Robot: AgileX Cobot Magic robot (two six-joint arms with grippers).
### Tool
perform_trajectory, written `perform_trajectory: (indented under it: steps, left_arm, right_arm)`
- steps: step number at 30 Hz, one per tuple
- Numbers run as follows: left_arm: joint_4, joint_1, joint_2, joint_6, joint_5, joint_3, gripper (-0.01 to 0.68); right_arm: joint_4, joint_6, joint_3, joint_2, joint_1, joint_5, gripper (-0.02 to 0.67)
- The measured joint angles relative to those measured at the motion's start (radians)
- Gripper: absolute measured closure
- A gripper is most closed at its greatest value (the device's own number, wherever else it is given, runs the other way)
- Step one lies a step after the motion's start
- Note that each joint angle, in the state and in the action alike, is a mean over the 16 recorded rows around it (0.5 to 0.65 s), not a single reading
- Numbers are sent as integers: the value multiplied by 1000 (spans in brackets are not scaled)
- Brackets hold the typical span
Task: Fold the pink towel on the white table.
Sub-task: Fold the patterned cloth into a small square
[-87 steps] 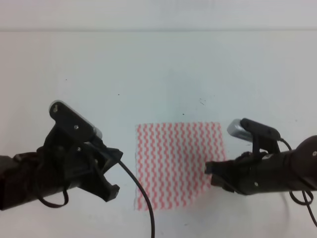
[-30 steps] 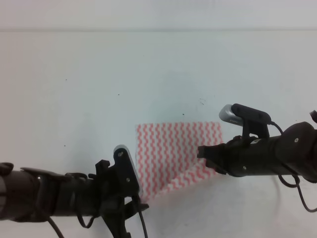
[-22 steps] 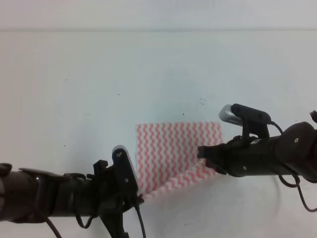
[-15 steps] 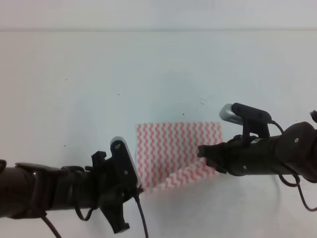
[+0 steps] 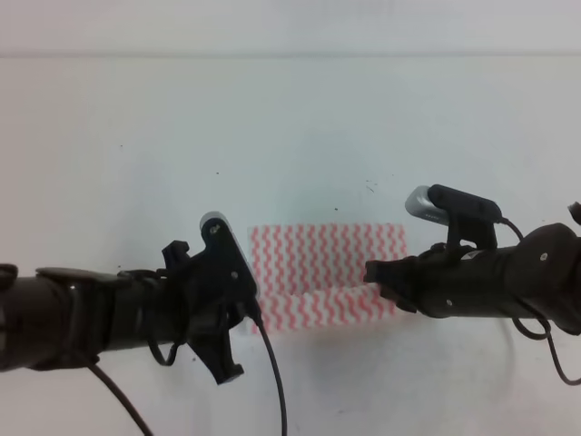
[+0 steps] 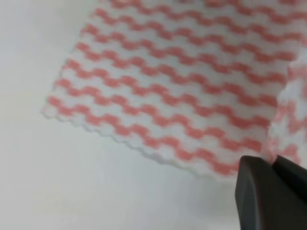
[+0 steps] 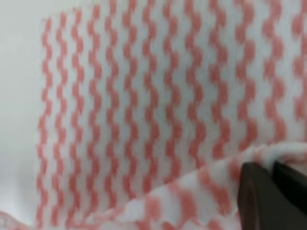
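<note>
Left gripper (image 5: 247, 309) pinches the near-left corner of the pink towel (image 5: 327, 259); in the left wrist view its dark fingertips (image 6: 271, 191) are pressed together on cloth. Right gripper (image 5: 379, 275) pinches the near-right corner the same way. Near edge is lifted and rolled back over the flat far half, mid white table (image 5: 272, 127), between both arms.

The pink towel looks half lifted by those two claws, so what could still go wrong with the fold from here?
Each claw seems to pinch only a thin bit of the pink towel, the left claw at one corner and the right claw at the other, so a corner might slip free. If one claw moves ahead of the other, the lifted edge could land crooked. The flat part could also drag across the white table.
</note>
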Motion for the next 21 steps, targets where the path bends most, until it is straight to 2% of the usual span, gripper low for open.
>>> perform_trajectory:
  steps: [21]
  left_arm:
    - [-15,0,92,-50,-88,-131,675]
  right_arm:
    - [0,0,-56,18,-14,-28,665]
